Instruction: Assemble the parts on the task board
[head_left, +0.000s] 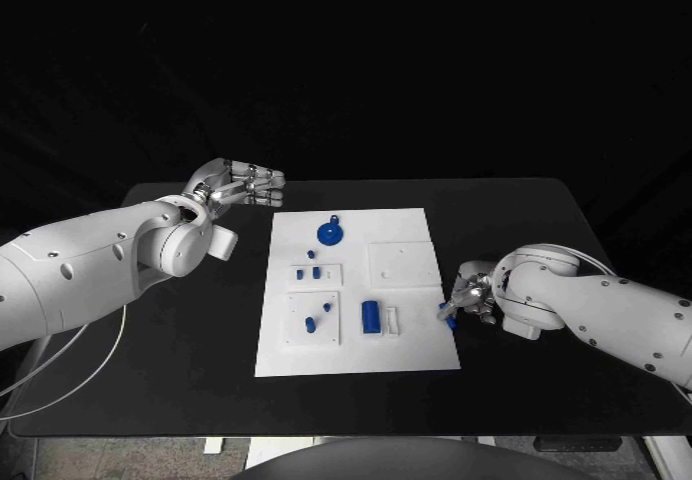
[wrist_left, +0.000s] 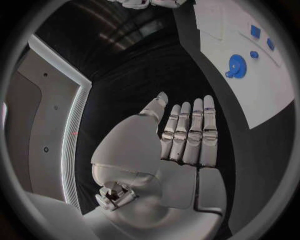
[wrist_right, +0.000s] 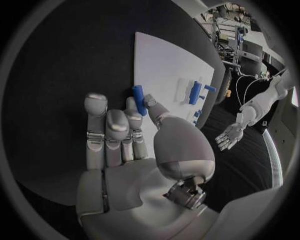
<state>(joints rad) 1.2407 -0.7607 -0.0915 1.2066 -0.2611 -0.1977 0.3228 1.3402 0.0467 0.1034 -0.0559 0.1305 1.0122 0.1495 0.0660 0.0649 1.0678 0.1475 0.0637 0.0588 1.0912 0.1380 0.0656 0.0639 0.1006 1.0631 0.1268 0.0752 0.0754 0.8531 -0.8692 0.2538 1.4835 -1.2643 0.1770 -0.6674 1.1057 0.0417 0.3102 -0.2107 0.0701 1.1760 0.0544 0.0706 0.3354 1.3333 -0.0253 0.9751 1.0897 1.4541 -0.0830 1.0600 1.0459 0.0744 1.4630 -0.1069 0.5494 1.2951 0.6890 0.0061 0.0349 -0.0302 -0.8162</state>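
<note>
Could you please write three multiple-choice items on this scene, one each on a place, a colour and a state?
1. Where is the right hand?
A. at the task board's right edge
B. beyond the board's far edge
C. off the table

2. What colour is the round part near the far end of the task board?
A. red
B. blue
C. green

3. How is the left hand?
A. gripping a part
B. open, holding nothing
C. pressing the board

Answers: 1 A, the head view shows it there. 2 B, it is plainly blue. 3 B, its fingers are straight and bare.
</note>
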